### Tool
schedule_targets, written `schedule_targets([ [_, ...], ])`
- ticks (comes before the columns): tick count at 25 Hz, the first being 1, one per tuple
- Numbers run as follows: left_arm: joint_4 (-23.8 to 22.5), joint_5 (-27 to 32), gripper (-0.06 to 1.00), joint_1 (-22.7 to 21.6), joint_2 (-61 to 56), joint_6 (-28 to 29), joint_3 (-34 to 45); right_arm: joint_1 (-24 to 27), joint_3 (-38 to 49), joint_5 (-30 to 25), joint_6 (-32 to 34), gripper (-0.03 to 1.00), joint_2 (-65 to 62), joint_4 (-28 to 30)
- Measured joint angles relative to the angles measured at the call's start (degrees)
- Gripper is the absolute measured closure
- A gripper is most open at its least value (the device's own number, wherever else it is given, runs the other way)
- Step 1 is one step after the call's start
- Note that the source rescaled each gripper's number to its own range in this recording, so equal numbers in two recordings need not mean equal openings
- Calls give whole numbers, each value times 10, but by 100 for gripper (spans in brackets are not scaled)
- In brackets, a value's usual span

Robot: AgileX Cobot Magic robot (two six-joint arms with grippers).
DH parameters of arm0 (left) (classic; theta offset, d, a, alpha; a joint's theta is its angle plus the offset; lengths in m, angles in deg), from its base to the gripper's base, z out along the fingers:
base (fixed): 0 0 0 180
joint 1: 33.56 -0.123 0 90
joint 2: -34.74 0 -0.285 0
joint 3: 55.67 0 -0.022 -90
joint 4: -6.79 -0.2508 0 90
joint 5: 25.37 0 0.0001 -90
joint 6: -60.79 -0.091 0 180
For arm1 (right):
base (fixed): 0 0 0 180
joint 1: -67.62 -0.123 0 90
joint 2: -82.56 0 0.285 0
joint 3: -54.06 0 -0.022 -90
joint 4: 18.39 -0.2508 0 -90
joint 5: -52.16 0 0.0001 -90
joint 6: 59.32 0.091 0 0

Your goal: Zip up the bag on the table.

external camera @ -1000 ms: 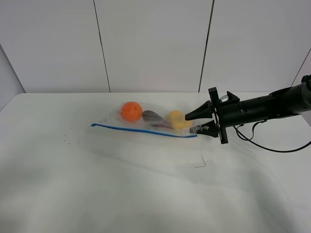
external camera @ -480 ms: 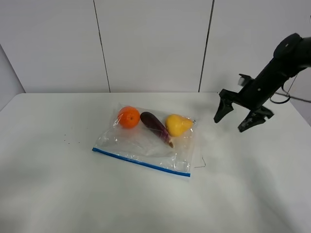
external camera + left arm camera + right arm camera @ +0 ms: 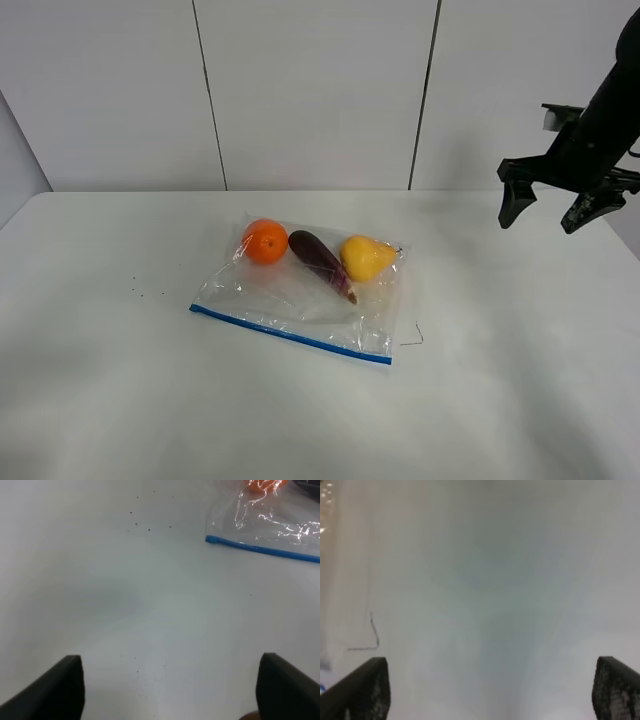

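Bag (image 3: 300,300) flat on table (image 3: 500,400), thin dark mark (image 3: 413,337) beside corner; right fingers (image 3: 515,195) spread, empty; left fingers (image 3: 60,690) spread, empty.

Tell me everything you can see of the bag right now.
The bag is a clear, crinkled plastic pouch lying flat on the white table, with a blue zipper strip along its near edge. Inside, along the far edge, lie an orange, a dark purple eggplant and a yellow pear. Neither gripper touches it.
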Motion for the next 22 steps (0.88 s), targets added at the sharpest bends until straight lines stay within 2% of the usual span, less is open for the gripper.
schedule_targets([
  [5,0,0,-5,0,0,0,0,0,99,0,0,7,-123,0],
  [13,0,0,-5,0,0,0,0,0,331,5,0,7,-338,14],
  [17,0,0,-5,0,0,0,0,0,435,51,0,7,-445,21],
  [22,0,0,-5,0,0,0,0,0,524,110,0,7,-583,21],
])
